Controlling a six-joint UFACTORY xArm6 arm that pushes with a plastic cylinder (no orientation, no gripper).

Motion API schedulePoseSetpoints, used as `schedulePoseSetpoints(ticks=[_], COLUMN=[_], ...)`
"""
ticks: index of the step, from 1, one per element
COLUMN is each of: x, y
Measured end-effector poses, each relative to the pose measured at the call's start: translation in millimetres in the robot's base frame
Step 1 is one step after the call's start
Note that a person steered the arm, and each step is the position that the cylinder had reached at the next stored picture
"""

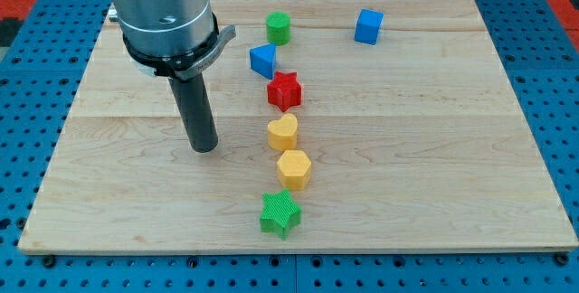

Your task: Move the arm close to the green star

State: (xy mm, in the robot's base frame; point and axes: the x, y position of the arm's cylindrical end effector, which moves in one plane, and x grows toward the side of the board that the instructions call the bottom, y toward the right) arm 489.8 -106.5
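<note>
Not at the star yet — we're parked left of the block column

No claw here, just a rod: my tip (205, 147) sits clear of everything, while the green star (280, 213) waits near the board's (434, 166) bottom edge — below the yellow hexagon (294, 168).

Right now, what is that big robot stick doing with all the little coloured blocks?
It is a robot arm with a dark rod, and it is meant to get close to the green star. My tip rests on the wooden board, up and toward the view's left of the star, touching no block. The yellow hexagon, yellow heart, red star, blue triangle block and green cylinder form a line up the middle. A blue cube sits apart near the view's top.
</note>
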Motion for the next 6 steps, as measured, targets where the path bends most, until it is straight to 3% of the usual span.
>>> schedulePoseSetpoints(ticks=[3,4,6], x=[18,100,129], y=[-11,6,40])
